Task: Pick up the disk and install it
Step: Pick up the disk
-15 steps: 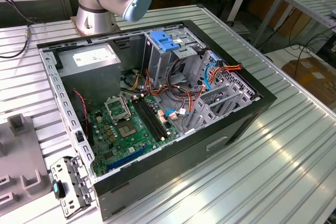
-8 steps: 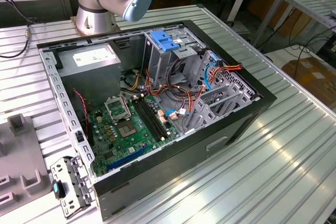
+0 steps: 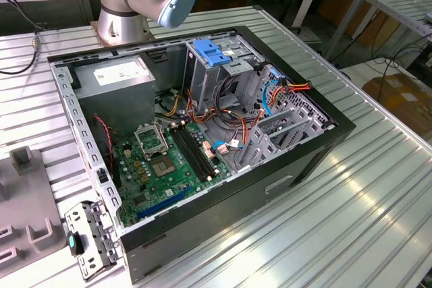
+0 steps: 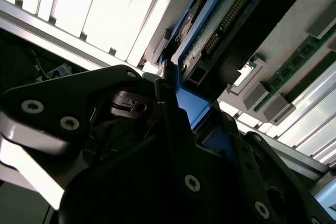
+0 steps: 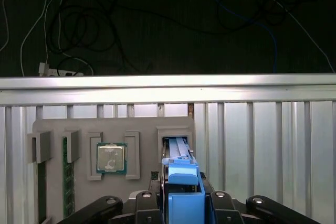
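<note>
Disk point(image 5: 181, 174) stands edge-on, gripped inside claw point(image 5: 181, 199).

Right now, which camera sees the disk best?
The second wrist view: it shows the disk close up, with its green circuit board, connector pins and blue rail. The first wrist view shows it edge-on, mostly blue rail, standing at a slot of the grey tray.

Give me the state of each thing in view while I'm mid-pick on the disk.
gripper: shut on the disk.
disk: on edge at the tray slot, clamped between the fingers.
processor: seated in its tray pocket.
memory stick: lying in its tray slot.
computer case: side open, insides exposed.
</note>
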